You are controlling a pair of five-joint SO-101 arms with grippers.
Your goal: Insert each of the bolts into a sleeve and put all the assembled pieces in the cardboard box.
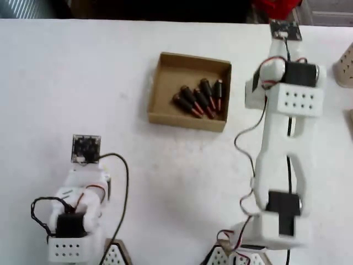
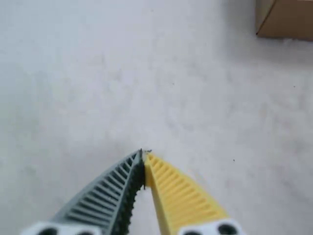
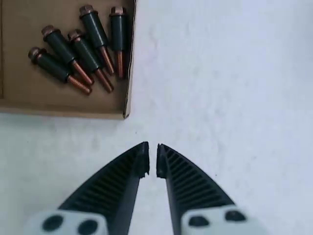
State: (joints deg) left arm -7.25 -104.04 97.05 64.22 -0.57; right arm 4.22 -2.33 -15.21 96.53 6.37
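box: open brown cardboard box (image 1: pixel 163 83)
bolts: 5 copper bolts in dark sleeves (image 1: pixel 198 98), lying inside it
left: grey-and-yellow left gripper (image 2: pixel 143 155) pinched closed, empty
right: black right gripper (image 3: pixel 152 159), narrow slit, empty, near the box corner

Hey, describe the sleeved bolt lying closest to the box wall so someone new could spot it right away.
On the white table sits an open cardboard box with five sleeved bolts fanned in one corner. Take the end bolt nearest the side wall: it lies along that wall, while the other four slant away from it.
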